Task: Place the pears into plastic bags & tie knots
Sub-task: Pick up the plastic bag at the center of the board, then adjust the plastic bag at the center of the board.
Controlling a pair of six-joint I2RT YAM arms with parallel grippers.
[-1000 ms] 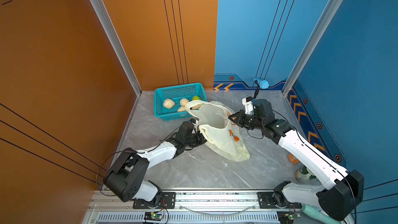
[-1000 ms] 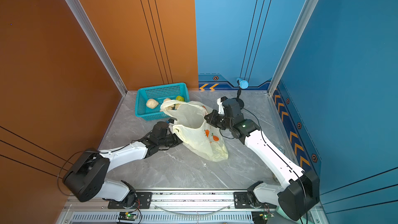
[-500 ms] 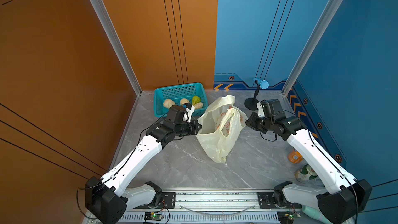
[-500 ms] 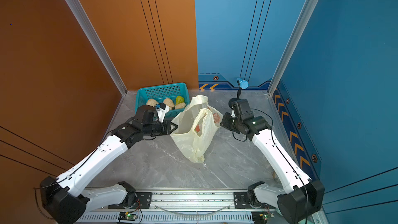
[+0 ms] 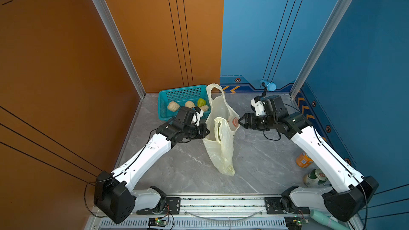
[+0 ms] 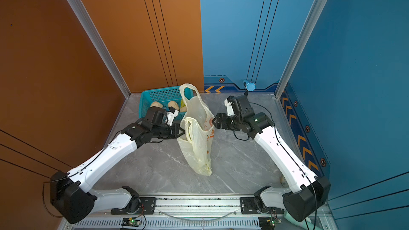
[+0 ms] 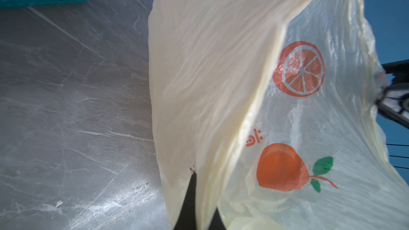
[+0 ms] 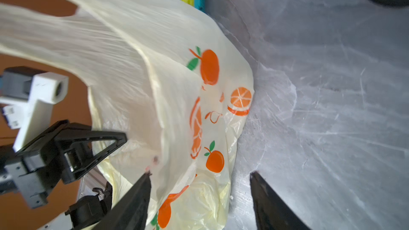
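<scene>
Plastic is pinched in our left claw (image 5: 207, 132): its fingers are pressed together on one edge of the pale-yellow bag (image 5: 221, 149). The left wrist view shows the film squeezed between the dark fingertips (image 7: 190, 200).

Our right claw (image 5: 240, 121) faces it from the bag's opposite side, fingers spread wide. In the right wrist view one fingertip (image 8: 137, 200) touches the printed plastic, and the other stands clear over the grey table (image 8: 332, 107).

So the bag hangs between our two claws. Its lower end trails on the table, back from both claws towards our base rail (image 5: 221, 200). One handle loop (image 5: 213, 89) rises beyond the claws. We see a second loop (image 5: 218, 127) sagging between them, and both are loose.

Just behind the left claw stands the teal basket (image 5: 163, 109). It holds three cream pears (image 5: 173, 106) and one green pear (image 5: 201, 102), all apart from the bag's mouth.

Low in the bag, only crumpled film shows.
</scene>
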